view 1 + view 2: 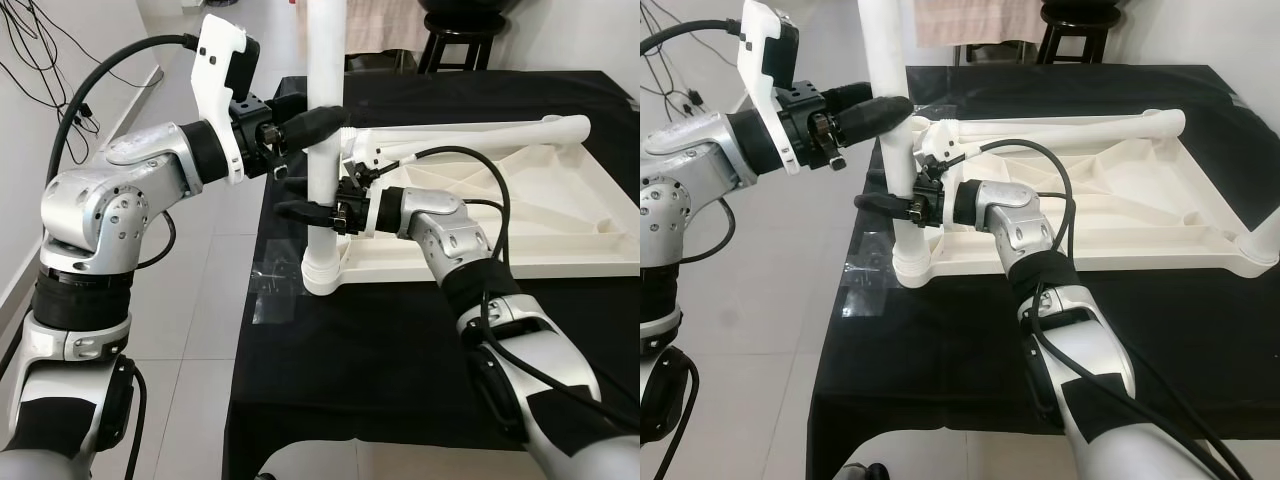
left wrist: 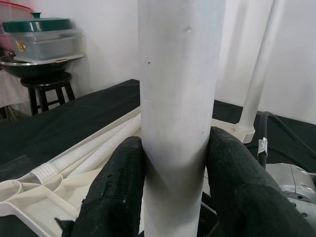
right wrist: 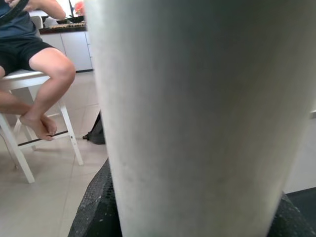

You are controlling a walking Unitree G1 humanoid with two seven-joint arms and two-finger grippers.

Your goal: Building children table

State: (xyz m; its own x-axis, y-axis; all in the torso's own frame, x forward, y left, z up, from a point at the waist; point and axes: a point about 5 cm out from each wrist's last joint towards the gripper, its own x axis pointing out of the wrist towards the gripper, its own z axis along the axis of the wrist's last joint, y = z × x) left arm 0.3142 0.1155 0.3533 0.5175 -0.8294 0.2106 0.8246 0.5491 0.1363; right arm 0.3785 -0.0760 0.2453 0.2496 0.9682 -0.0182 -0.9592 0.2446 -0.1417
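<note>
An upside-down white plastic tabletop (image 1: 560,200) lies on a black-covered table (image 1: 400,380). A white table leg (image 1: 325,70) stands upright in its near-left corner socket (image 1: 322,275). My left gripper (image 1: 322,122) is shut on the leg high up, and the left wrist view shows its fingers (image 2: 116,192) pressed to both sides of the leg (image 2: 177,98). Lower down, my right gripper (image 1: 292,197) is shut around the same leg (image 3: 197,123), just above the socket. A second leg (image 1: 470,135) lies loose across the tabletop.
Another leg (image 1: 1265,235) stands upright at the tabletop's right corner. A black stool (image 1: 460,40) stands behind the table. A person (image 3: 39,64) sits on a white stool off to the left. Tiled floor and cables (image 1: 40,50) lie to my left.
</note>
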